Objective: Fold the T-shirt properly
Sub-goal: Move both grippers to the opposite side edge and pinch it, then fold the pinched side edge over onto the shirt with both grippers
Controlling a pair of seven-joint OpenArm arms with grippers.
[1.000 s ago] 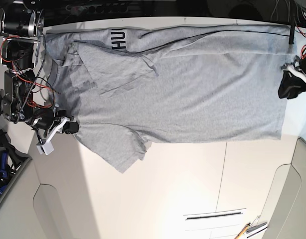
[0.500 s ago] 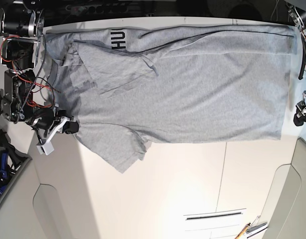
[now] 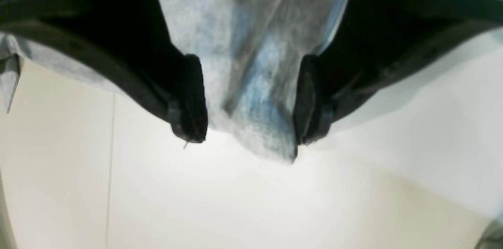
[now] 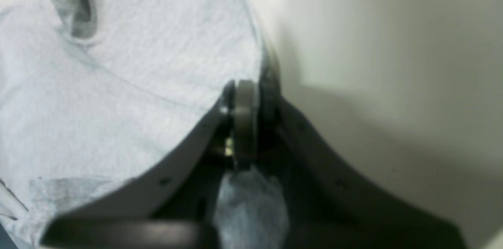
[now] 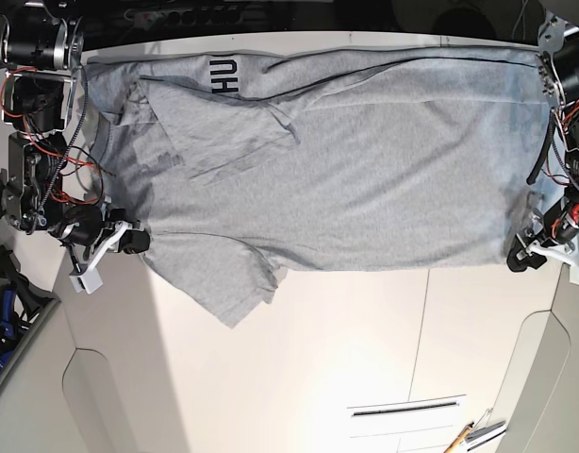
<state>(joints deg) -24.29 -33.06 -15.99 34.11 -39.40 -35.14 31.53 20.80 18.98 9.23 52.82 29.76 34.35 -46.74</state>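
Note:
The grey T-shirt (image 5: 365,160) lies spread over the white table, black lettering (image 5: 222,74) at the far edge, one sleeve (image 5: 223,278) pointing to the near side. My right gripper (image 5: 134,238) is at the shirt's left end by that sleeve. In the right wrist view it (image 4: 245,96) is shut on a fold of the shirt (image 4: 129,84). My left gripper (image 5: 521,260) sits at the near hem corner on the right. In the left wrist view it (image 3: 243,135) stands open, with the hem corner (image 3: 255,84) between its fingers (image 3: 192,99).
The white table (image 5: 318,359) has seams running across its near part. A white slotted strip (image 5: 403,411) and some pens (image 5: 473,434) lie at the near right. Cables and arm hardware (image 5: 35,142) crowd the left edge. A dark bin (image 5: 7,293) stands at the lower left.
My left arm has swung from the middle of the right hem out past the table edge and back in to the near hem corner. The right gripper has held still on the shirt.

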